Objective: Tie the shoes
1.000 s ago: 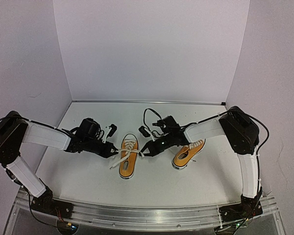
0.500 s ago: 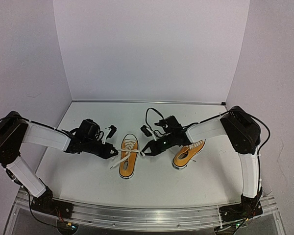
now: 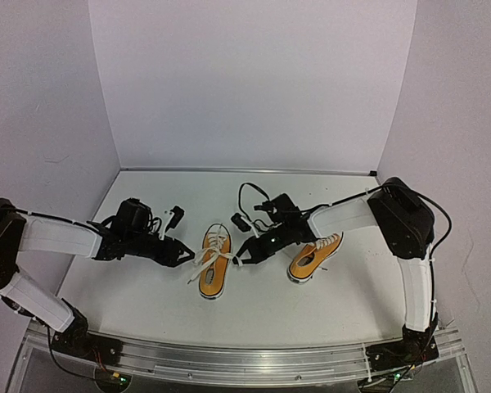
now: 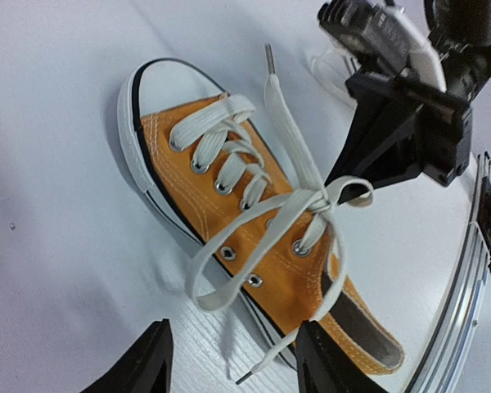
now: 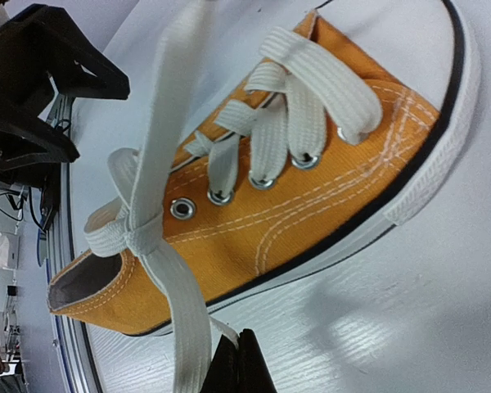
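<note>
Shoes (image 3: 214, 270), seen from above, are two small orange-yellow canvas low-tops lying on the white desk (image 3: 254, 307) with their toes toward the far wall. The middle shoe sits between the two arms. The second shoe (image 3: 315, 255) lies to its right, partly under the right arm. The left claw (image 3: 182, 254) hangs just left of the middle shoe and the right claw (image 3: 244, 256) just right of it. A white lace (image 3: 198, 266) spills off the shoe's left side.

From the left wrist, that claw's fingers (image 4: 151, 364) stand apart with nothing gripped, so it is released; a free lace end lies on the desk between them. The toe cap (image 4: 168, 90) is smooth white rubber. The upper is woven canvas with stitched seams and metal eyelets (image 4: 229, 252). The flat lace crosses into a first knot (image 4: 315, 199) by the top eyelets, and a loose loop droops over the shoe's side.

From the right wrist, the right claw (image 5: 237, 368) is clenched on a lace strand that runs straight down from the knot. The sole (image 5: 430, 192) shows a ribbed white edge.

I judge the shoe to be light and likely to slide on the smooth desk under a hard pull. The lace is limp and slippery, so it is best pinched across its flat width at mid-strand or on the loop, not at its hard tip.
</note>
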Controlling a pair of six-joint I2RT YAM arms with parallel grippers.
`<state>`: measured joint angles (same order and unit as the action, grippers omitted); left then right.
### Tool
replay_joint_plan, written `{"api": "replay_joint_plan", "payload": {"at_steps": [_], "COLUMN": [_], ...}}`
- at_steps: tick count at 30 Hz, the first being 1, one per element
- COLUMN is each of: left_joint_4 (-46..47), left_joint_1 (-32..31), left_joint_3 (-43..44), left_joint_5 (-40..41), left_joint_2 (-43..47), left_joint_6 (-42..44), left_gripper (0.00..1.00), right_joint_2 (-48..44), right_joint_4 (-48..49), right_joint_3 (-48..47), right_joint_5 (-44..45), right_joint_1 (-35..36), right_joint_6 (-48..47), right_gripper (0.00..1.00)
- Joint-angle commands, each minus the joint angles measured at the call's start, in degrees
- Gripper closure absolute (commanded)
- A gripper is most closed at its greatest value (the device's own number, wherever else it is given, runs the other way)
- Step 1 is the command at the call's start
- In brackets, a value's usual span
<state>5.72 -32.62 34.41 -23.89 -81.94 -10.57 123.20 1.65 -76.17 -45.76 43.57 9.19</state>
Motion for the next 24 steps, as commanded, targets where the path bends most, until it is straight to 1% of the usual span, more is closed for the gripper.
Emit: {"api": "replay_joint_plan", "payload": {"at_steps": [1, 4, 7, 11, 18, 24], "left_joint_4": [4.8, 5.1, 4.0, 3.2, 2.8, 2.1], "left_joint_1": [0.1, 0.2, 0.3, 0.3, 0.2, -0.9], "left_joint_3": [-1.5, 0.3, 4.4, 10.5, 18.3, 22.8], "left_joint_5": [-1.1, -0.8, -0.5, -3.8, -8.3, -11.1], "left_joint_2": [5.2, 5.1, 1.7, -4.6, -13.3, -18.9], "left_joint_6": [-1.3, -1.7, -1.9, -1.7, -1.7, -1.1], "left_gripper": [0.44, 0.41, 0.39, 0.38, 0.35, 0.36], "right_joint_2": [0.0, -0.2, -0.3, -0.2, -0.1, 0.3], "right_joint_4": [-0.9, -0.9, -0.9, -0.8, -0.7, -0.7], "right_joint_3": [-1.9, -2.0, -2.0, -2.1, -2.4, -3.1], "right_joint_5": [-1.0, -0.9, -0.6, -0.1, 1.0, 1.1], "right_joint_1": [0.6, 0.6, 0.6, 0.6, 0.6, 0.6], "right_joint_6": [-1.2, -1.2, -1.1, -0.8, -0.3, 0.0], "right_gripper": [1.00, 1.00, 1.00, 1.00, 1.00, 1.00]}}
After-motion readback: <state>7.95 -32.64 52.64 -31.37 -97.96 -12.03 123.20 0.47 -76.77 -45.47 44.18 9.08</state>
